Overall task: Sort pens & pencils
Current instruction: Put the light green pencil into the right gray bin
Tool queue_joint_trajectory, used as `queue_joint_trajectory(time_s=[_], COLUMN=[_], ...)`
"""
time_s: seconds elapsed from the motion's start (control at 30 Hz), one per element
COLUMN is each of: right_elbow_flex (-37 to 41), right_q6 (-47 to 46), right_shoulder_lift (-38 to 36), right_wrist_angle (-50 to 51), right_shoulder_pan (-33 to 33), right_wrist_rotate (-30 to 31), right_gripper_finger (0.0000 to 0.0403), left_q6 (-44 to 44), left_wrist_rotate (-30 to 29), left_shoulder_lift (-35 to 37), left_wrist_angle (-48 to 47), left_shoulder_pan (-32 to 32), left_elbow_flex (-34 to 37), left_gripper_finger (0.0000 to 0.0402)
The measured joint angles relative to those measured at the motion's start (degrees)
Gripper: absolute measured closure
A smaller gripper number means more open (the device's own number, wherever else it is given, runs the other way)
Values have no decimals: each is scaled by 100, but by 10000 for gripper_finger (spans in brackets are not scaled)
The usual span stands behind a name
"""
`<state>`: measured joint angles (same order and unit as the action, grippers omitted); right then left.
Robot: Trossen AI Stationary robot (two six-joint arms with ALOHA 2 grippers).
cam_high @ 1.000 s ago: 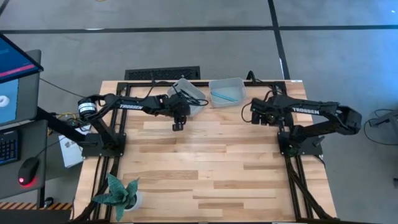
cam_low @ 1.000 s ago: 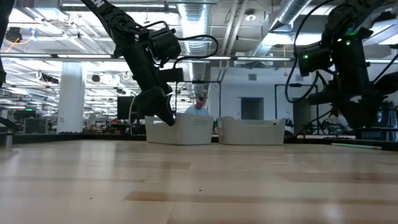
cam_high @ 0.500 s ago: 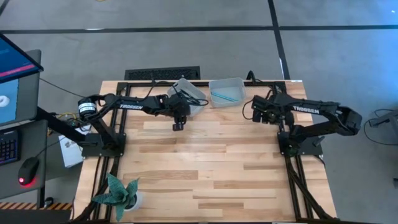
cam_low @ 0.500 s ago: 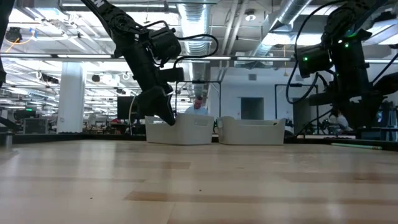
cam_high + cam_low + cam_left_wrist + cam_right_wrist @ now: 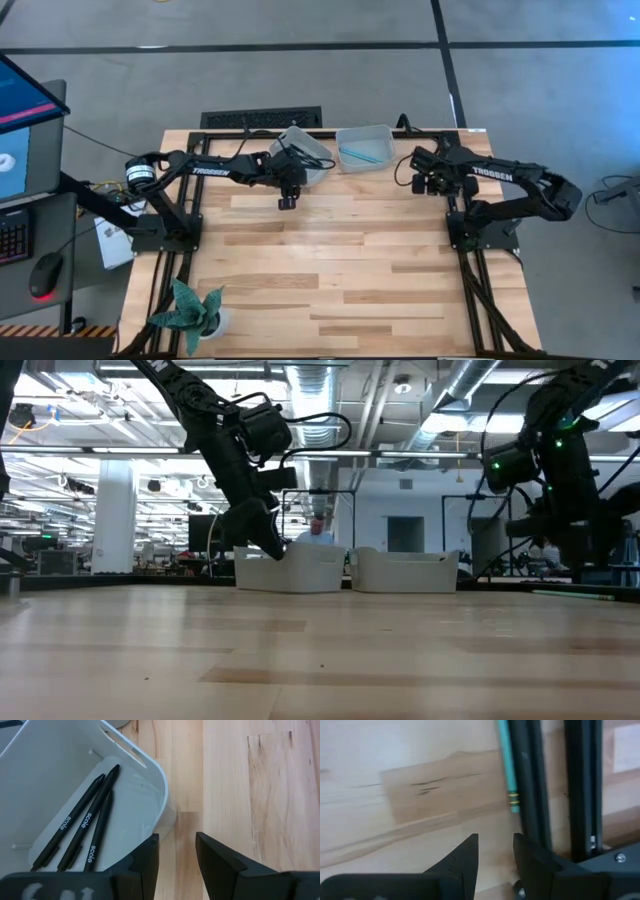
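The pens & pencils are lying mostly sorted: three black ones [image 5: 82, 832] in the left bin [image 5: 305, 148], teal ones [image 5: 358, 154] in the right bin [image 5: 364, 146], at twelve o'clock. A stray teal pencil [image 5: 507, 762] is lying beside the frame rail [image 5: 580, 785]. The right gripper [image 5: 495, 852], slightly open and empty, is hovering near it; it should centre across the shaft, clear of the rail. The left gripper [image 5: 176, 855] is waiting slightly open and empty by its bin.

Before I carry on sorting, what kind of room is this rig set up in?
Probably an open-plan lab or industrial workshop: exposed ceiling ducts, a bare concrete floor around the wooden table, and a computer monitor beside it.
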<state>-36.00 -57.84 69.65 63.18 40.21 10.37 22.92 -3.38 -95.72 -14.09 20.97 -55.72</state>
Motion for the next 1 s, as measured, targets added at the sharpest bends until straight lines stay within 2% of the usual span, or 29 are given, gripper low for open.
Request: queue_joint_trajectory(time_s=[0.17,0.5,0.7,1.0], right_elbow_flex=[416,917,961,965], right_q6=[543,585,586,753], right_shoulder_lift=[2,4,-9,-7], right_wrist_angle=[-273,-899,-965,-990], right_shoulder_pan=[270,315,394,894], right_wrist_rotate=[-165,-252,-257,-403], right_gripper_finger=[257,257,257,257], left_q6=[2,-2,-5,-209], left_wrist_rotate=[-2,-2,-4,-4], left_shoulder_lift=[0,0,0,0], left_wrist_angle=[2,98,120,120], left_shoulder_pan=[0,0,0,-2], left_elbow_flex=[0,0,0,0], left_gripper_finger=[280,280,280,280])
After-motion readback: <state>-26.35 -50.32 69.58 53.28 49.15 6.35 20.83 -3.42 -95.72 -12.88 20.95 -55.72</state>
